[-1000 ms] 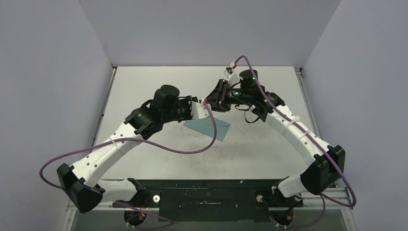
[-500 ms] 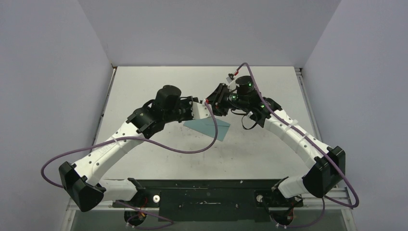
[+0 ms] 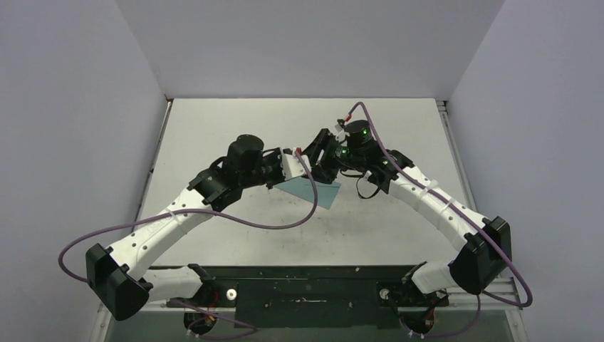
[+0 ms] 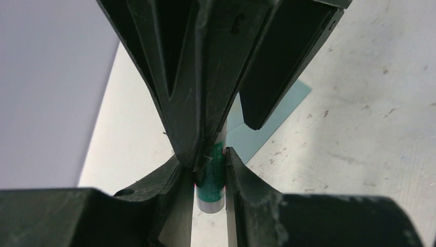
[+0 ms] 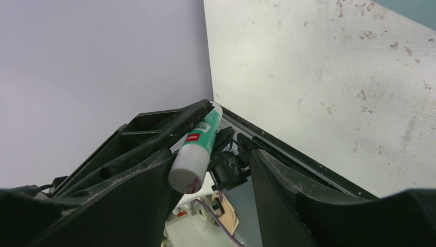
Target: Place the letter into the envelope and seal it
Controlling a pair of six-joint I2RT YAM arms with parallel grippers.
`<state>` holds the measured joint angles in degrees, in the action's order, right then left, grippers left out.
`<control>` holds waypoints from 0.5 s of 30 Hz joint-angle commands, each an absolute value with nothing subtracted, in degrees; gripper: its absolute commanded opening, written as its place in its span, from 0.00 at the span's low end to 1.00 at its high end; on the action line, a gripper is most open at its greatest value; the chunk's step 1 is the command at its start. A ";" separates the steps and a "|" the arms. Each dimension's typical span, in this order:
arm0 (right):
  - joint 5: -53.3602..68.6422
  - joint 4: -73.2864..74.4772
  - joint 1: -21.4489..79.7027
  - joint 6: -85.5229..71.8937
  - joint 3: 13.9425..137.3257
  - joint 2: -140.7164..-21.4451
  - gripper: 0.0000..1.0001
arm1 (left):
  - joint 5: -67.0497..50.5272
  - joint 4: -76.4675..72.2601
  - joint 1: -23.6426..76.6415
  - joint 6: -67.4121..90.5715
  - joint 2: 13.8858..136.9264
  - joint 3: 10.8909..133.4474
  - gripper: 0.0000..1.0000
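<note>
Glue stick (image 4: pixel 211 180) sits clenched in my left gripper (image 4: pixel 211 160), above the envelope (image 3: pixel 326 192) lying flat on the table (image 3: pixel 399 128). My right gripper (image 5: pixel 230 128) stands parted around its other end, one finger touching, likely to work the cap. I cannot see the letter, perhaps already inside

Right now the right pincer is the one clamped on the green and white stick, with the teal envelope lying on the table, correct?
No. The left pincer is the one clamped on the green and white stick, as the left wrist view shows; the right pincer has its jaws apart around it. The teal envelope does lie on the table.
</note>
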<state>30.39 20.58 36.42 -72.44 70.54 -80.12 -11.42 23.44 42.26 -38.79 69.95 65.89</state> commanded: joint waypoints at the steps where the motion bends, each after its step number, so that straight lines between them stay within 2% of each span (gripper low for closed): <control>1: 29.74 21.72 35.92 -69.94 70.65 -76.19 0.58 | -19.37 15.49 40.60 -28.18 67.41 62.97 0.00; 5: 26.04 27.10 34.92 -65.98 72.74 -74.07 0.75 | -24.55 14.37 38.35 -21.77 66.46 59.61 0.00; 8: 26.43 26.22 34.37 -64.37 72.99 -72.96 0.82 | -28.15 12.72 37.11 -18.73 65.84 57.59 0.00; 10: 27.32 26.42 34.16 -62.46 73.68 -73.18 0.80 | -30.32 11.27 36.41 -17.07 65.25 56.57 0.00; 15: 29.00 32.54 34.10 -54.09 78.94 -77.04 0.61 | -34.32 9.58 35.51 -15.34 64.53 55.67 0.00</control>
<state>27.92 28.82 34.20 -61.80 73.30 -75.31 -27.99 15.44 36.14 -18.98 67.07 55.44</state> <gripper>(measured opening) 0.666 0.215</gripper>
